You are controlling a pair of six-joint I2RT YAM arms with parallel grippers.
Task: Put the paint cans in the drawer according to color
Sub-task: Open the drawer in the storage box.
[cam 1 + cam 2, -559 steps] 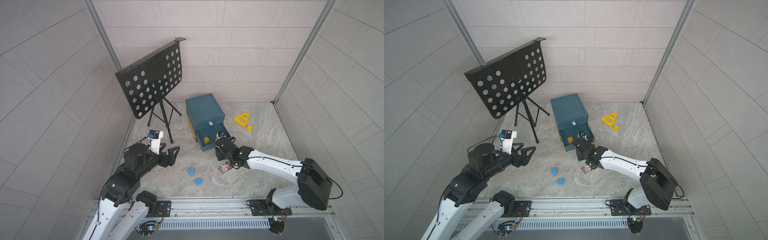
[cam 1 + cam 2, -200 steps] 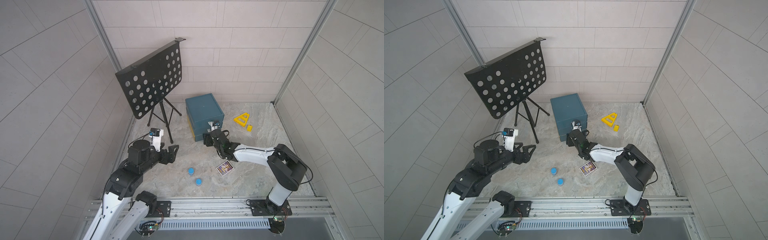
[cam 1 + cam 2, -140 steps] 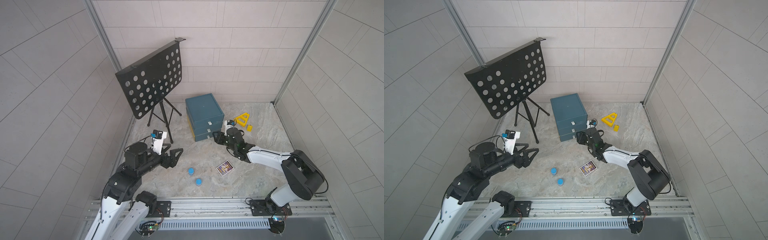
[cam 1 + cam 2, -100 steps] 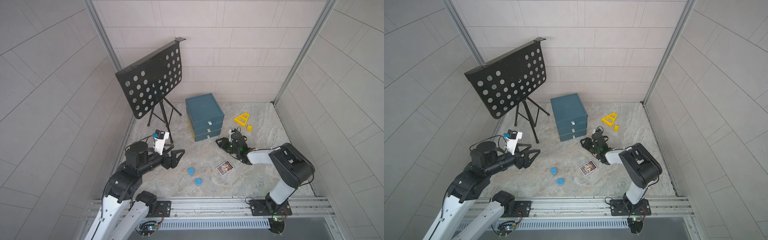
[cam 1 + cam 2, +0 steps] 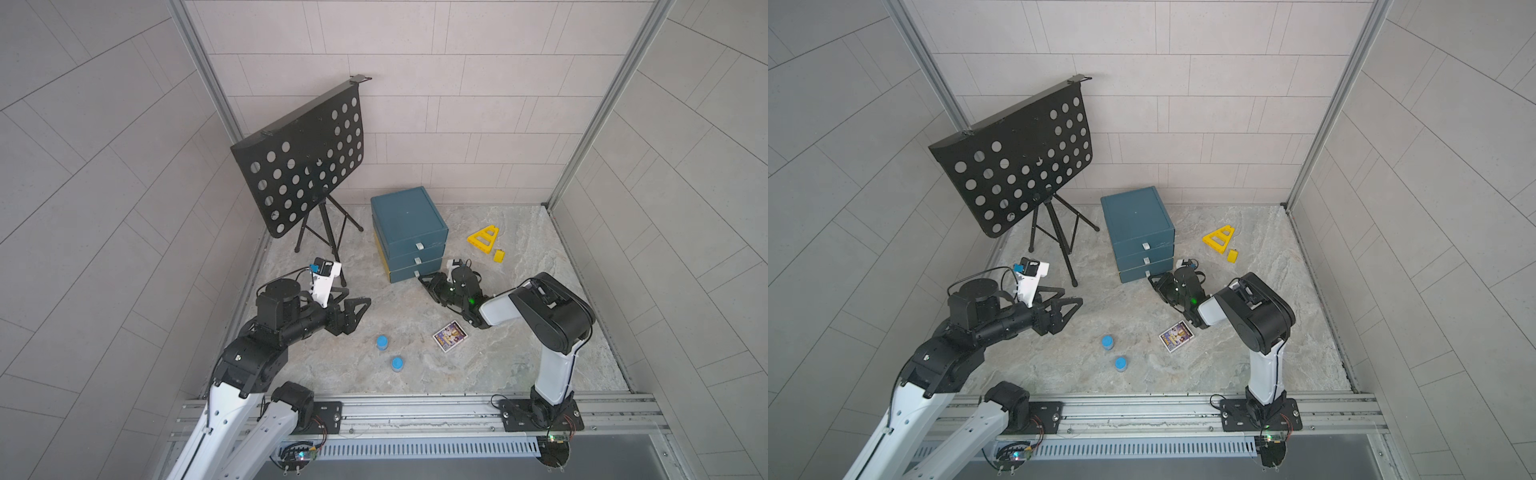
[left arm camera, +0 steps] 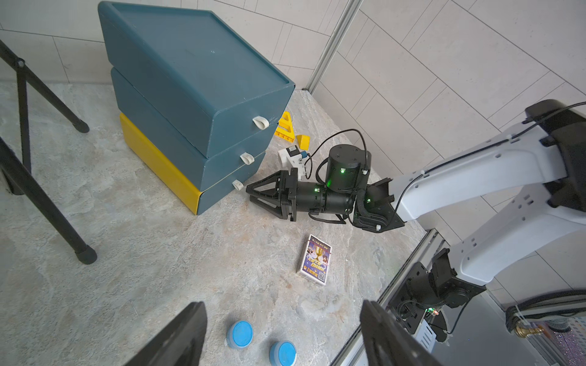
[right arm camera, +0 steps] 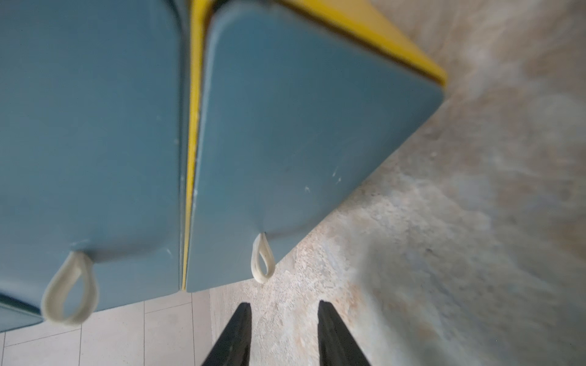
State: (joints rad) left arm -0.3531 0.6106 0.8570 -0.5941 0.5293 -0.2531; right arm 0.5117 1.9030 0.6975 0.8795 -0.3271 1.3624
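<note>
Two blue-topped paint cans (image 5: 382,342) (image 5: 397,363) stand side by side on the stone floor, showing in both top views (image 5: 1108,342) and in the left wrist view (image 6: 240,334). The teal drawer unit (image 5: 409,224) has all three drawers pushed in. My left gripper (image 5: 361,313) hovers open, left of the cans and above the floor, with nothing between its fingers (image 6: 198,317). My right gripper (image 5: 424,286) lies low, open and empty, its tips just short of the bottom drawer's white loop handle (image 7: 262,263).
A black perforated music stand (image 5: 303,153) on tripod legs stands left of the drawer unit. A yellow triangular frame (image 5: 484,237) and a small yellow block (image 5: 498,255) lie to its right. A card box (image 5: 450,336) lies near the cans.
The middle drawer, pulled out earlier with an amber top showing inside, is now shut. My right gripper has narrowed and stays by the drawer front. The left gripper has edged forward.
</note>
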